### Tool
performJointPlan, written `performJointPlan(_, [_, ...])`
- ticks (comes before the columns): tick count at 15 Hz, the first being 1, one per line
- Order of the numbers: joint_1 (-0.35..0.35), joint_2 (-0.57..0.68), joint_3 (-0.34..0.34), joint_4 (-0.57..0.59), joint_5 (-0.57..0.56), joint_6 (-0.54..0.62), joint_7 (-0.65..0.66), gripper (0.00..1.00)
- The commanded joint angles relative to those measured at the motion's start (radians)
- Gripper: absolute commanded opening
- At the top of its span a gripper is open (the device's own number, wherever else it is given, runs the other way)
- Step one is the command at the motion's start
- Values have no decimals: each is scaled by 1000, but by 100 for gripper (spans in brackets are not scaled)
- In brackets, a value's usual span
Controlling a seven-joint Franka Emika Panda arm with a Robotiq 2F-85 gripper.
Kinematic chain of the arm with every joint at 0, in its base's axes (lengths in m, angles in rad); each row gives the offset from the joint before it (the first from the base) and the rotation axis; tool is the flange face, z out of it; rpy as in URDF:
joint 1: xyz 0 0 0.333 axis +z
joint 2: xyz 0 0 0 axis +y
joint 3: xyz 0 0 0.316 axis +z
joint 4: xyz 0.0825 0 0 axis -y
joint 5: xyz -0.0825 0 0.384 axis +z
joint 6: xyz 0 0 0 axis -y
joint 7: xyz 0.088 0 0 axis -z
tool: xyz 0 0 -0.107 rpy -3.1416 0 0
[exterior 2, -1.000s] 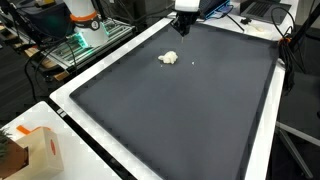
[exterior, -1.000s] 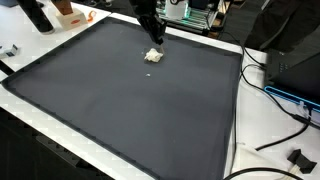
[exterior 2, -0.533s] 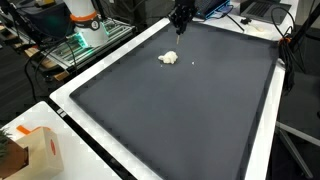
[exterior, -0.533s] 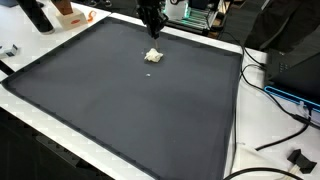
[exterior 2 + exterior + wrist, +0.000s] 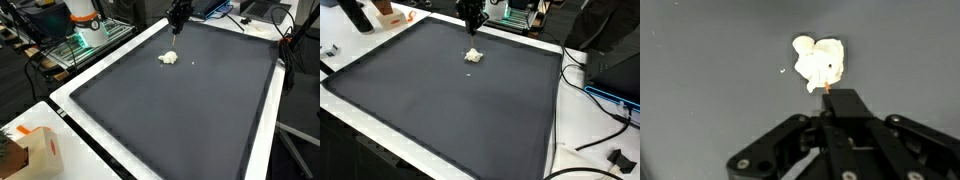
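Observation:
A small white crumpled lump (image 5: 473, 55) lies on the dark grey mat (image 5: 440, 110) near its far edge; it shows in both exterior views (image 5: 169, 58) and in the wrist view (image 5: 819, 62). My gripper (image 5: 471, 20) hangs above and just behind the lump, clear of it, also seen from the other side (image 5: 178, 17). In the wrist view the fingers (image 5: 836, 97) are closed on a thin stick, with a tiny orange speck at their tip. A small white crumb (image 5: 782, 71) lies beside the lump.
The mat has a white border (image 5: 70, 100). A carton (image 5: 35, 150) stands at one corner. Cables (image 5: 595, 95) and a black box (image 5: 615, 70) lie beside the mat. Electronics and an orange-white object (image 5: 82, 15) stand behind the far edge.
The gripper has risen and drawn back from just above the lump toward the mat's far edge. The lump has not moved.

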State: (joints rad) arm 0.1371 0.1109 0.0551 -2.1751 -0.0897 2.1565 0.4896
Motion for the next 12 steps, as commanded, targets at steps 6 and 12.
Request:
performJointPlan(6, [-13,35,1,22,19,-7,-15,3])
performJointPlan(12, [-34,91,-4,32,78,-17,-100,3])
